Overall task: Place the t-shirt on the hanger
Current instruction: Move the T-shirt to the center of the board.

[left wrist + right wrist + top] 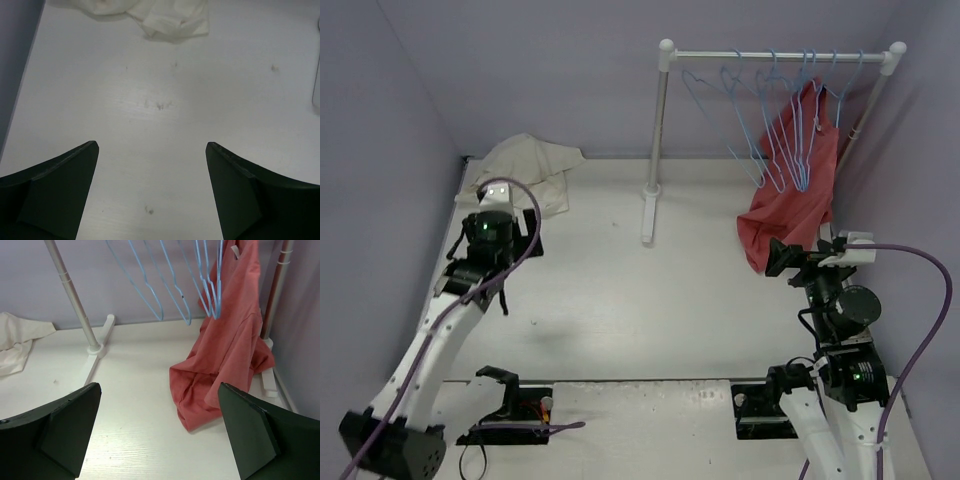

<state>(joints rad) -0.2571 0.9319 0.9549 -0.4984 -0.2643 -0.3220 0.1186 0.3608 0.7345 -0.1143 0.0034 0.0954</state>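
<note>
- In the far left corner of the white tabletop point(620, 300), the crumpled cream cotton t-shirt point(530, 168) is heaped up against the wall, well apart from the rack.
- No clean long axis can be made out on it; the heap is just spread roughly left-to-right.
- It's sat straight ahead of the left end effector point(152, 145), with only its near edge caught at the top of the left wrist view, so a forward reach is probably what's called for next.
- The left arm is clearly the nearer one: it's stretched along the left side, wrist tipped down at bare tabletop.
- Left fingers are spread wide, nothing held.
- The right end effector point(160, 385) is likewise gaping and empty. It's aimed at the red-coral garment point(225, 355) and the thin light-blue wire hangers point(159, 316) on the white rail point(770, 54).
- The right arm is folded close to its base.
</note>
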